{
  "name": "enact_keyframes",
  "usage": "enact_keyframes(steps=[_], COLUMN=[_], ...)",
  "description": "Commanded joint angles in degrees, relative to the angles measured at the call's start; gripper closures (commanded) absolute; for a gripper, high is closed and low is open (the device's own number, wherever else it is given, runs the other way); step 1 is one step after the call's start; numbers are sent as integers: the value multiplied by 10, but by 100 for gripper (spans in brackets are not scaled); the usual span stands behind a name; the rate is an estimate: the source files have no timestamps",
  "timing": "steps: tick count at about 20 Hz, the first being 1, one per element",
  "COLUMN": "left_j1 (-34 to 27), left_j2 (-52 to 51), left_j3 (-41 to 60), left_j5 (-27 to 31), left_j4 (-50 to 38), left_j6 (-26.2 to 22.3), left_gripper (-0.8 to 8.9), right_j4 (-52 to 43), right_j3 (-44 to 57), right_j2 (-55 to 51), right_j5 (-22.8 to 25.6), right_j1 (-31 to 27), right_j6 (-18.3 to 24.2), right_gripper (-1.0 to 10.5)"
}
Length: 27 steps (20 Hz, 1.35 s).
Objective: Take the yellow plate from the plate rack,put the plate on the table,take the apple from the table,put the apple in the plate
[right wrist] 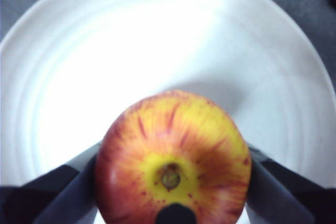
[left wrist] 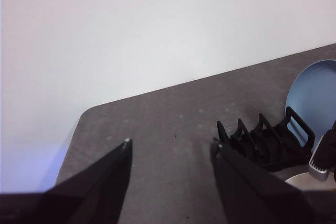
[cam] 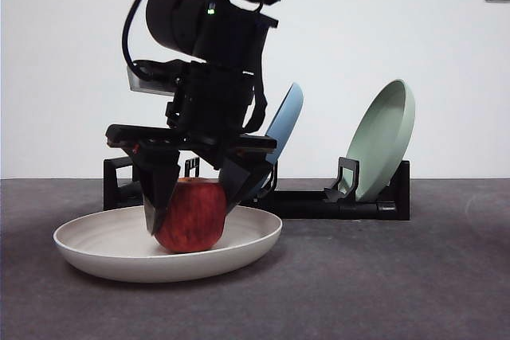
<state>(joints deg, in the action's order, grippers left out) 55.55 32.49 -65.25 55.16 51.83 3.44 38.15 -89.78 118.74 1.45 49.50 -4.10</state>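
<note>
The apple (cam: 190, 214) is being held by the right gripper (cam: 195, 205) inside the plate (cam: 96, 244); the left gripper (left wrist: 170, 148) is being kept about half open.

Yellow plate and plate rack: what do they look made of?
The yellow plate looks like matte plastic or melamine, perhaps unglazed ceramic: pale cream, even, with no sharp glints. The plate rack looks like moulded black plastic or coated metal: thick prongs, dull sheen. The right gripper has its fingers around the apple in the plate.

Three plates: yellow plate (cam: 103, 248), blue plate (cam: 288, 117), green plate (cam: 386, 137); one apple (cam: 194, 216); one rack (cam: 319, 201)
</note>
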Motion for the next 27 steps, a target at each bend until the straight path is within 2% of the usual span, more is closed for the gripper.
enact_keyframes(steps=[1, 3, 7, 9, 19, 27], left_j1=[-1, -1, -1, -1, -1, -1], left_j2=[-2, -2, -2, -2, -2, 17], left_j3=[3, 3, 3, 3, 3, 3], left_j5=[3, 3, 3, 2, -6, -34], left_j4=[4, 12, 29, 36, 48, 37], left_j6=[-4, -1, 4, 18, 42, 56], left_gripper=[562, 562, 562, 562, 562, 562], right_j4=[9, 10, 10, 9, 10, 14], right_j3=[0, 0, 0, 0, -10, -27], right_j2=[14, 14, 14, 14, 4, -52], right_j5=[0, 0, 2, 3, 2, 2], right_j1=[1, 3, 6, 6, 6, 4], right_j6=[-5, -5, -5, -5, -5, -3], right_gripper=[915, 821, 518, 431, 434, 442])
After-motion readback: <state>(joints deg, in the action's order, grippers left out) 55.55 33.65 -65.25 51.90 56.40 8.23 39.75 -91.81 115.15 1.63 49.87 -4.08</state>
